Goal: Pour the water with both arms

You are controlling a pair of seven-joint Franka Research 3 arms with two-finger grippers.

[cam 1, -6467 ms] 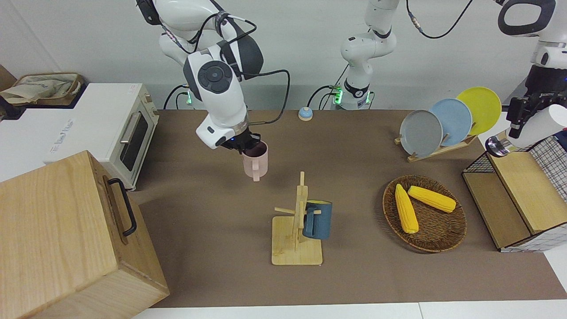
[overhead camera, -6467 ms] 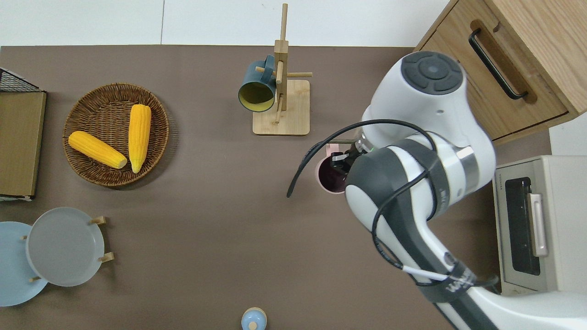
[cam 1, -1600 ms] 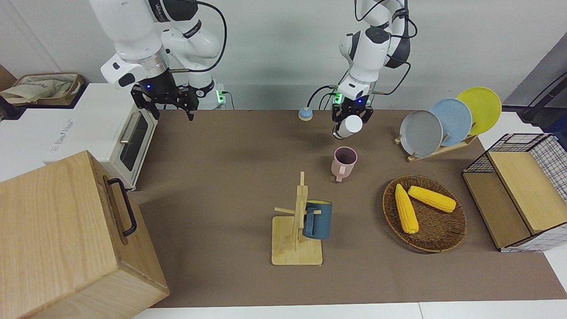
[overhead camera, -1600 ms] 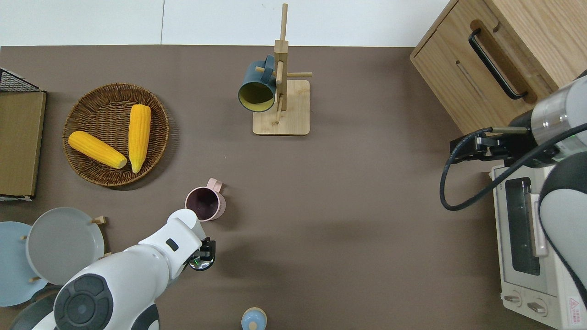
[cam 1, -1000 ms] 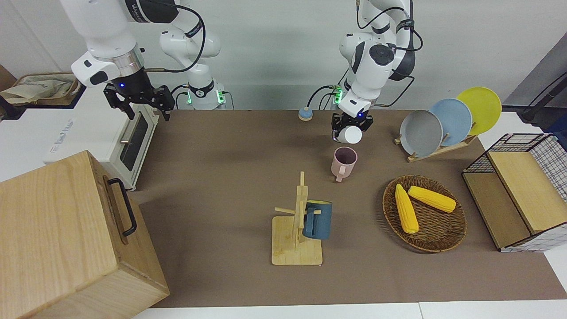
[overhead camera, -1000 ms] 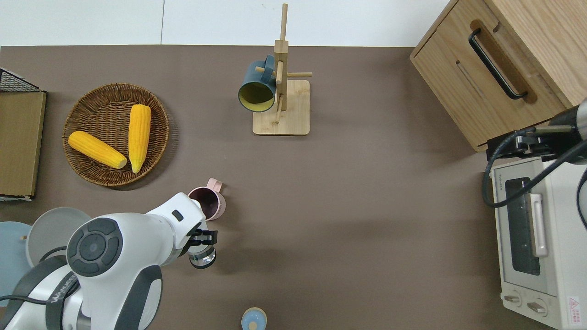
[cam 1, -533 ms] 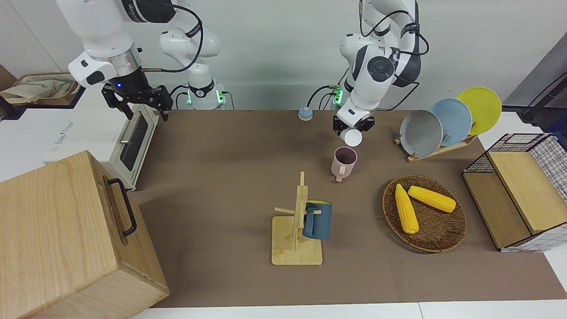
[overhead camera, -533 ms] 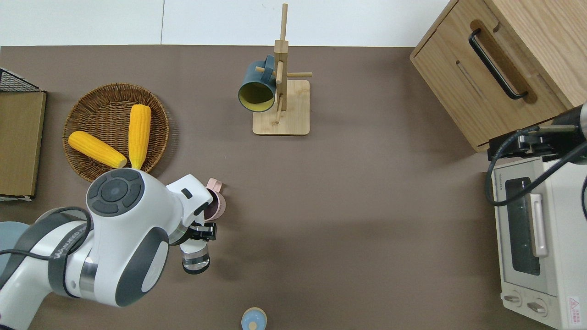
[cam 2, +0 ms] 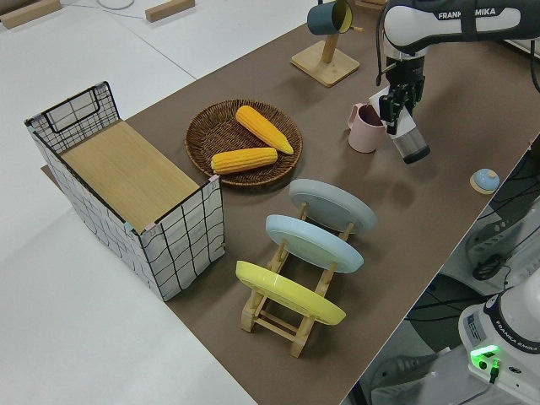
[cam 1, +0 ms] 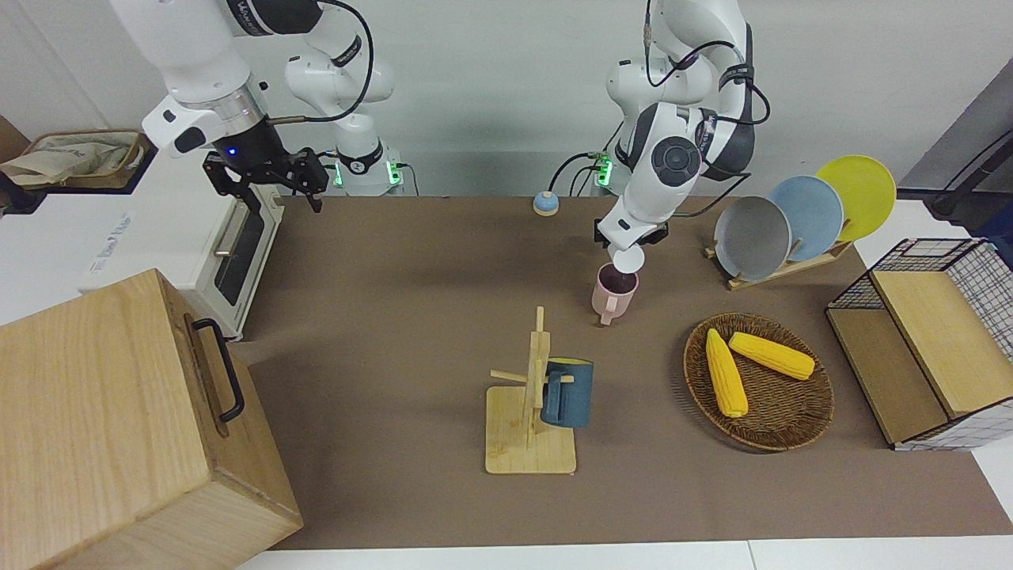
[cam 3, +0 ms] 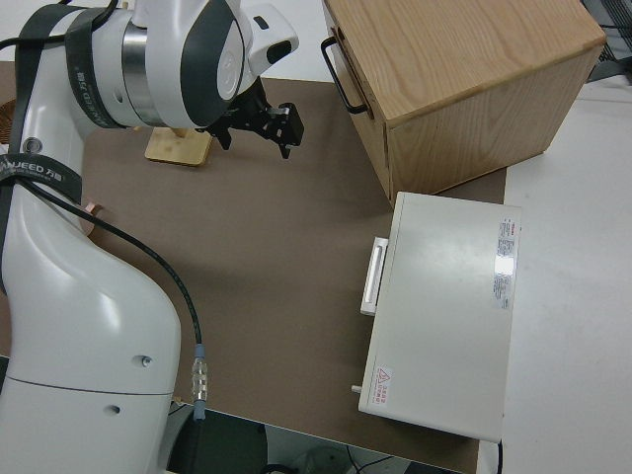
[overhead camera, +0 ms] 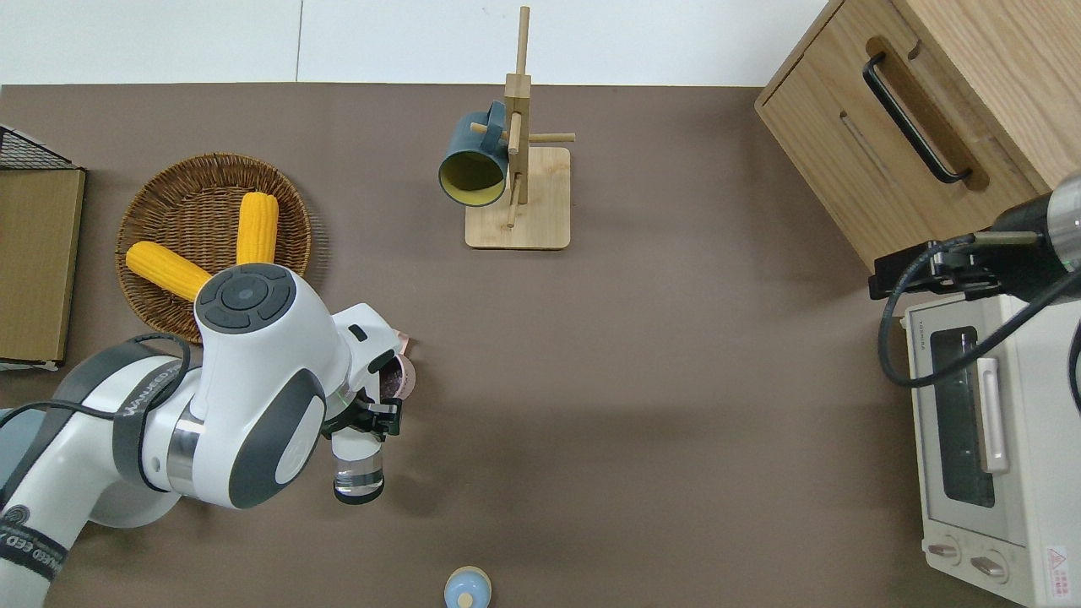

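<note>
— Grippers first: where do yours sit?
— Your left gripper (overhead camera: 365,420) has its fingers closed on a clear bottle (overhead camera: 358,471), tipped so its white end (cam 1: 627,258) sits at the rim of the pink mug (cam 1: 613,292). That mug stands on the table (cam 1: 411,301) toward the left arm's end, beside the wicker basket (cam 1: 779,423) holding two corn cobs (cam 1: 725,373).
— And the other?
— Your right gripper (cam 1: 267,182) hangs with its fingers spread wide and holding nothing, over the table's edge by the toaster oven (cam 1: 186,229).
</note>
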